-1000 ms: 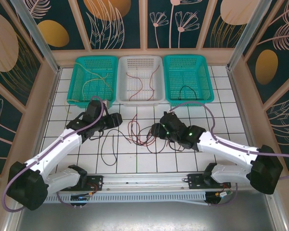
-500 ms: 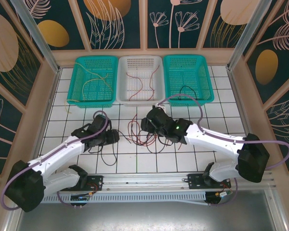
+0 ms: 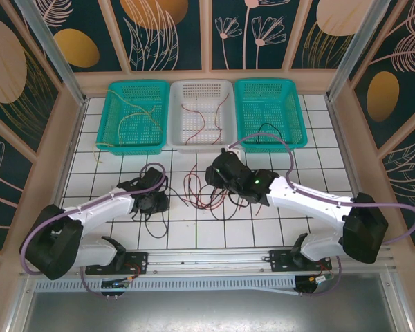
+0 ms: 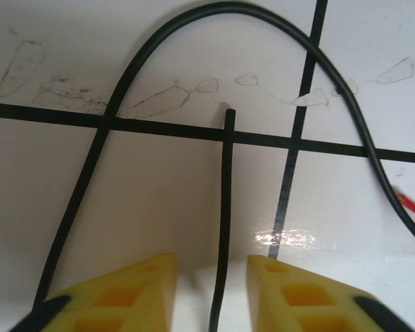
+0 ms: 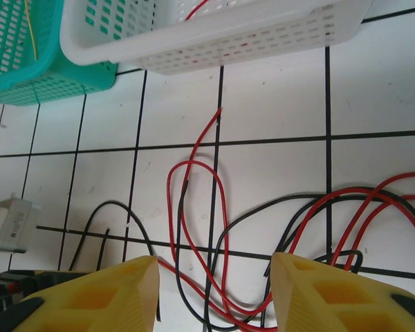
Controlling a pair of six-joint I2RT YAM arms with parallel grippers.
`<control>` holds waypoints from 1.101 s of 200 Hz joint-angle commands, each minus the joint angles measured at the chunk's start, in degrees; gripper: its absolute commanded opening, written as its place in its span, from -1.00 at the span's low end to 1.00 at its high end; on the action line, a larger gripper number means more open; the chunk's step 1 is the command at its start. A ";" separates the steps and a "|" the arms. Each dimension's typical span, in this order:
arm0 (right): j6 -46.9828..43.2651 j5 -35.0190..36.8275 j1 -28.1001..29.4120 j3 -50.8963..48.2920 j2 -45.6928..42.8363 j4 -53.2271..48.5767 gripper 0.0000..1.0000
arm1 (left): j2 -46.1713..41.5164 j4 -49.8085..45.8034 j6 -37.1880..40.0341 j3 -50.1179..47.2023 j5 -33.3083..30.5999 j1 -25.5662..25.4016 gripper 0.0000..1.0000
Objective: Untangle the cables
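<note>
Cables (image 3: 200, 190), red and black, lie tangled on the tiled table (image 3: 318, 155) between the two claws. They sit directly beneath and ahead of the right gripper (image 5: 214, 266), whose yellow fingers stand wide apart, with the white basket (image 5: 214, 41) farther ahead. One black cable (image 4: 225, 207) runs straight out between the parted fingers of the left gripper (image 4: 211, 266), touching neither; its free end lies just ahead of the tips, and a black loop (image 4: 159, 41) arches beyond.

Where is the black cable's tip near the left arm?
In the left wrist view, the black cable's tip lies at a grid line, straight ahead of the open left gripper.
</note>
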 commanded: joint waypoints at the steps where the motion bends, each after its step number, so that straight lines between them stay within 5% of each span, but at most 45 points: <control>1: -0.48 2.22 -0.89 0.21 -3.36 1.10 -0.09 | 2.01 0.72 -0.06 -0.02 -1.80 -0.32 -0.48; 38: -1.14 2.28 -1.21 -0.66 -6.00 2.29 -0.10 | 3.76 0.17 0.31 1.61 -2.76 -0.37 -1.00; 119: -15.43 -1.53 -0.42 2.89 -11.39 7.19 0.14 | -16.72 6.27 0.59 19.38 6.75 -0.36 -1.00; 193: -24.60 -7.14 -0.66 12.30 -13.67 7.60 0.38 | -6.22 14.87 2.29 47.10 13.76 -0.22 -1.00; 220: -23.89 -10.58 -3.50 15.93 -13.23 5.66 0.61 | -1.54 15.77 2.74 53.15 17.17 -0.28 -1.00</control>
